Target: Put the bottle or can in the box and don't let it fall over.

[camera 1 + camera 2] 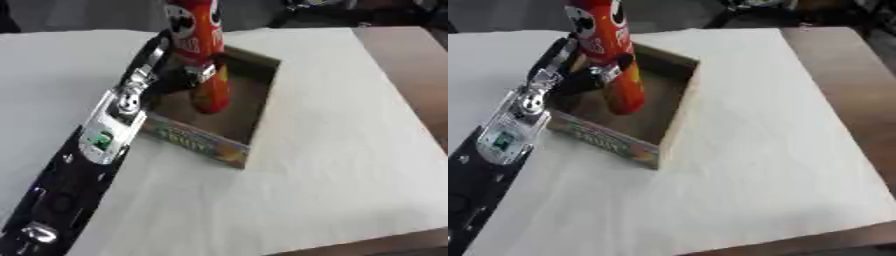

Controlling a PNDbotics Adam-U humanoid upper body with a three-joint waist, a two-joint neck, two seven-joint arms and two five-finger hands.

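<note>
A tall red can (203,50) with a printed face on it stands inside the shallow cardboard box (262,102), its base low over or on the box floor. My left hand (194,72) is opening to let go of the can about halfway up its side, fingers still beside it. The left arm (96,145) runs from the lower left corner up to the box. The can leans slightly, its top cut off by the upper edge of the view. The right hand shows in neither view.
The box has a colourful printed front wall (197,142) and sits on a white cloth (332,165) covering the table. Bare brown table edge (420,75) shows at the right and along the near right corner. Dark objects lie beyond the far edge.
</note>
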